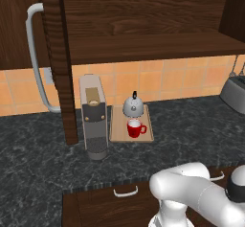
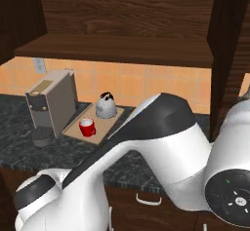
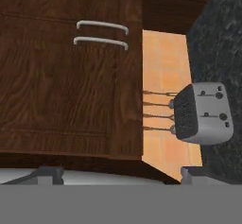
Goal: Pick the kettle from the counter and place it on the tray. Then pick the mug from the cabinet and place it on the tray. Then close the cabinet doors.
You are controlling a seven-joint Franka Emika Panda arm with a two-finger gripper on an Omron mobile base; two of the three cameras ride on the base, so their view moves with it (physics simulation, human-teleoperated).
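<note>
The silver-grey kettle stands on the back of the light-wood tray. In front of it on the same tray sits the red mug. The tray rests on the dark marbled counter. Above, the cabinet is open, its left door and right door swung outward. My gripper is open, fingertips wide apart with nothing between them, and it faces dark wood panels to the right of the tray.
A tall grey-beige coffee machine stands just left of the tray. A silver toaster sits at the counter's right by the tiled wall. Two grey bar handles lie side by side on the wood panels ahead of the hand.
</note>
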